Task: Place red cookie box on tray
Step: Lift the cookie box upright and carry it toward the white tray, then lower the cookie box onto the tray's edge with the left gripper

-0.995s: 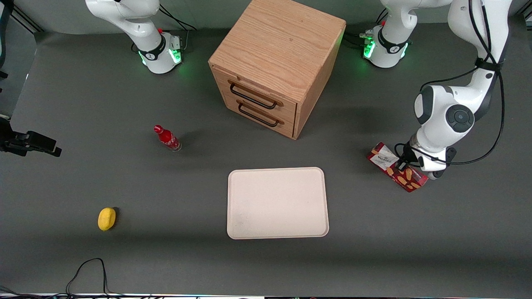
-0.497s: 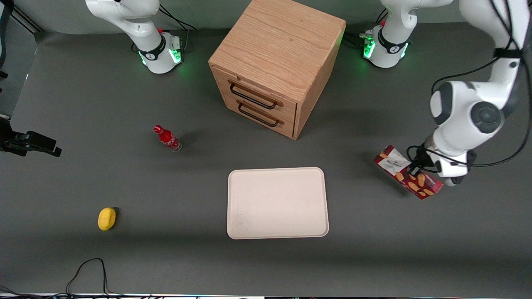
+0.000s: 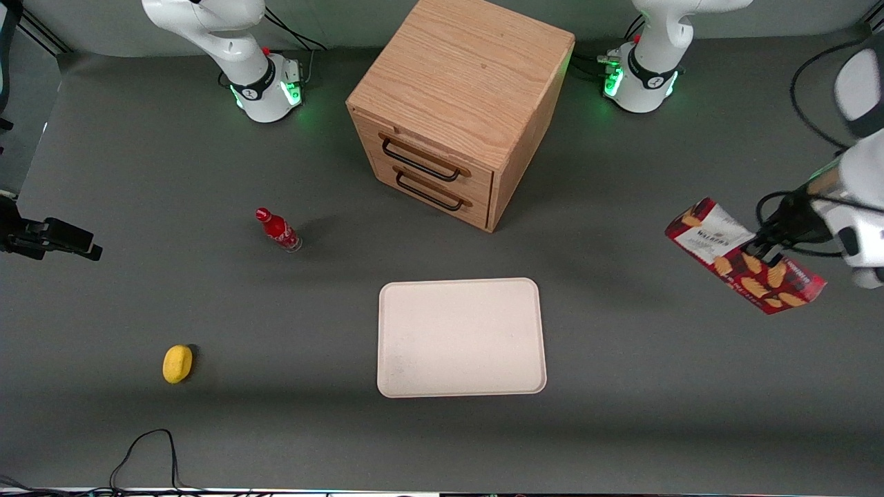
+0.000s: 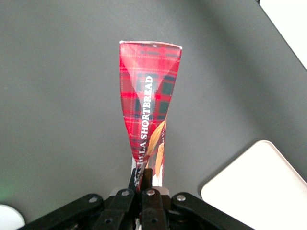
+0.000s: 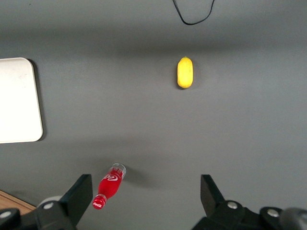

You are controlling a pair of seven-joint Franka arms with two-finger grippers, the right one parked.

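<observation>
Gripper [image 3: 765,257]: clamped on the red cookie box, fingers pressed against its two long faces near mid-length; it sits at the working arm's end of the table, raised above the surface.
Gripper, wrist view [image 4: 146,178]: the black fingers [image 4: 147,175] close tight on the narrow body of the carton, which extends away from the camera.
Red cookie box [image 3: 744,256]: held in the air, clear of the table, tilted so that the white label end sits higher and points toward the cabinet, while the cookie-printed end sits lower and nearer the front camera.
Red cookie box, wrist view [image 4: 148,110]: tartan side panel with white lettering faces the camera; grey tabletop shows below it.
Tray [image 3: 461,337]: flat on the table, nearer the front camera than the cabinet, with nothing on it; the box is well apart from it, toward the working arm's end.
Tray, wrist view [image 4: 259,184]: one rounded corner shows, lower than the held box.
Cabinet [image 3: 461,107]: wooden two-drawer unit, both drawers closed, standing between the two arm bases.
Red bottle [image 3: 277,230]: upright on the table, toward the parked arm's end, apart from the tray.
Yellow object [image 3: 177,363]: small, lying on the table toward the parked arm's end, nearer the front camera than the bottle.
Table [image 3: 138,172]: dark grey surface.
</observation>
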